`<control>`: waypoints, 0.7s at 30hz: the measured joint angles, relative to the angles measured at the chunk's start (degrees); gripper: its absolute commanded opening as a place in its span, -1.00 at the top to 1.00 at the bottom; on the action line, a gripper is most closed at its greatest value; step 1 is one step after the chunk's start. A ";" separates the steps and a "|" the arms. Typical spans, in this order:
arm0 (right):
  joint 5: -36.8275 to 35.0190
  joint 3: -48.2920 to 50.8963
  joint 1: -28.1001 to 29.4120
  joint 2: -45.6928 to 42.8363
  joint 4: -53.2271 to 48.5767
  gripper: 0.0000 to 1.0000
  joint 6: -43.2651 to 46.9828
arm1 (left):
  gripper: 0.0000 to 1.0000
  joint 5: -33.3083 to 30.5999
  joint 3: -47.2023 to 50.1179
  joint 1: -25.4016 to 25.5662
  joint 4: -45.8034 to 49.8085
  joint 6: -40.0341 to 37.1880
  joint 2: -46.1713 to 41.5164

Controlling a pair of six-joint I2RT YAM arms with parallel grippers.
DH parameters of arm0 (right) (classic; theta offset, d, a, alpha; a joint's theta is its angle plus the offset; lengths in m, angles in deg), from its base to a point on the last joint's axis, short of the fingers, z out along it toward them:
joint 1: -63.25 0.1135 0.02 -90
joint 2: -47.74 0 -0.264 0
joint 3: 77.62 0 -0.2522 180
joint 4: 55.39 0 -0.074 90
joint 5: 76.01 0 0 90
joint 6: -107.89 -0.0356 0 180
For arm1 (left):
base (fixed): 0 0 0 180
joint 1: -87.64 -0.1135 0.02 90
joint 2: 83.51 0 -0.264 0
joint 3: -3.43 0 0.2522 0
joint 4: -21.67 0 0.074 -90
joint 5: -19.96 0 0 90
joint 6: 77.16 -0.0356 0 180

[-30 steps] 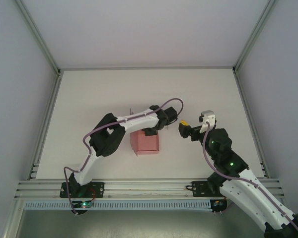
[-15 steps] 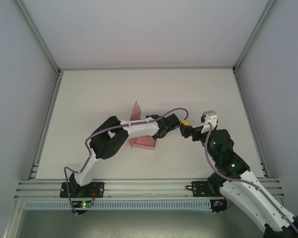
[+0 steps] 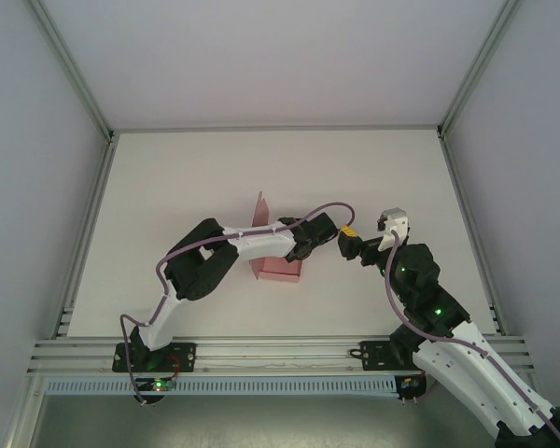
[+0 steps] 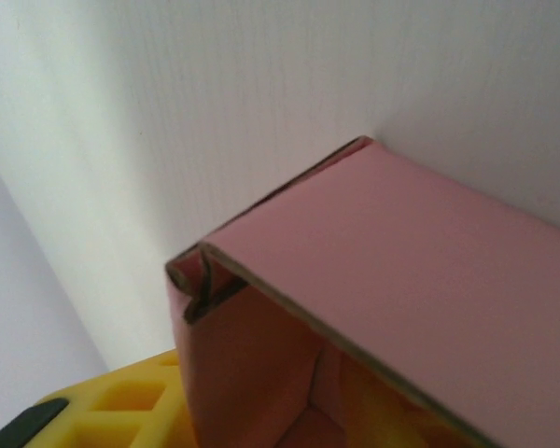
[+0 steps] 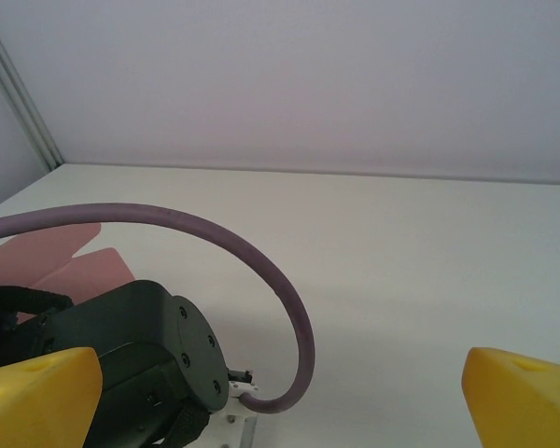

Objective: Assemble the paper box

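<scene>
The pink paper box [image 3: 278, 269] sits half folded at mid-table, one flap [image 3: 259, 211] standing up at its back left. My left gripper [image 3: 301, 252] is at the box's right end, partly open astride one of its walls. In the left wrist view the open box [image 4: 401, 243] is very close, with a yellow finger [image 4: 103, 411] outside its left wall and a yellow tint showing inside. My right gripper [image 3: 347, 245] hovers just right of the left wrist, wide open with nothing between its yellow fingertips [image 5: 37, 392]. Pink card [image 5: 75, 266] peeks out behind the left arm's wrist [image 5: 131, 359].
A purple cable [image 5: 280, 289] loops off the left wrist, right in front of my right gripper. The white table [image 3: 168, 187] is walled by aluminium rails [image 3: 93, 215] left and right, with a rail [image 3: 280, 353] along the near edge.
The left gripper shifted only a little, turned and began to open. The box turned, and a flap now stands up at its back left. The right arm barely moved.
</scene>
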 measured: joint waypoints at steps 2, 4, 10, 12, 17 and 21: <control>0.02 0.00 0.00 0.00 -0.02 -0.96 0.00 | -0.03 0.76 0.02 0.00 -0.17 -0.04 -0.57; 0.02 0.00 0.00 0.00 -0.07 -0.97 0.00 | -0.11 1.44 0.04 0.00 -0.20 -0.11 -1.55; 0.04 0.00 -0.37 -0.52 -0.22 -0.97 0.00 | -0.28 2.38 0.37 0.00 -0.39 -0.31 -6.40; 0.35 0.00 -0.37 -1.20 -0.24 -0.96 -0.02 | -0.59 2.75 0.55 0.00 -0.52 -0.50 -8.26; 1.64 0.00 -0.37 -4.63 -0.57 -0.96 0.02 | -1.00 2.71 1.18 -0.02 -1.44 -0.42 -11.82; 2.64 0.00 -0.37 -8.24 -0.59 -0.96 0.22 | -1.00 2.75 1.18 -0.20 -1.66 0.48 -13.64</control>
